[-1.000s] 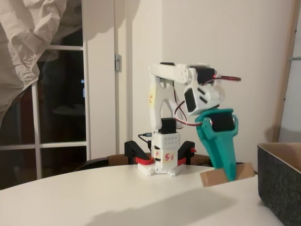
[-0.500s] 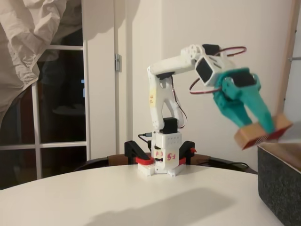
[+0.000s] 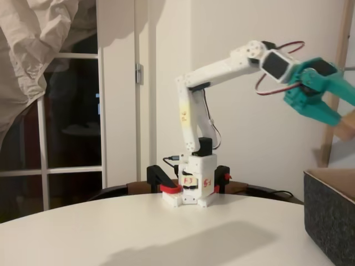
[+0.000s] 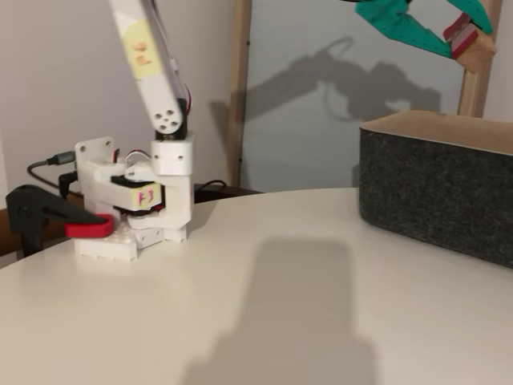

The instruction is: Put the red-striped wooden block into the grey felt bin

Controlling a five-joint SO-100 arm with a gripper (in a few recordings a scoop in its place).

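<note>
A: Where is the red-striped wooden block relative to the grey felt bin?

B: High above it, well clear of the rim. In one fixed view the block sits at the top right corner, over the bin's near wall; you can see a red face and a tan wooden edge. In the other fixed view only a blurred tan piece shows at the right edge, again above the bin.

A: And the gripper?

B: Its teal fingers are pinched on the block — one finger on each side, the block lodged between their tips. In the side-on fixed view the gripper is stretched out toward the right edge, above the bin, and its tips are partly cut off by the frame.

A: What else, taking the bin as reference?

B: The bin stands on the white round table, its dark grey wall thick and its lining tan. The arm's white base, clamped with black and red clamps, stands well to the left of the bin on the table's far side — the white arm reaches from there up and across toward the bin
</note>
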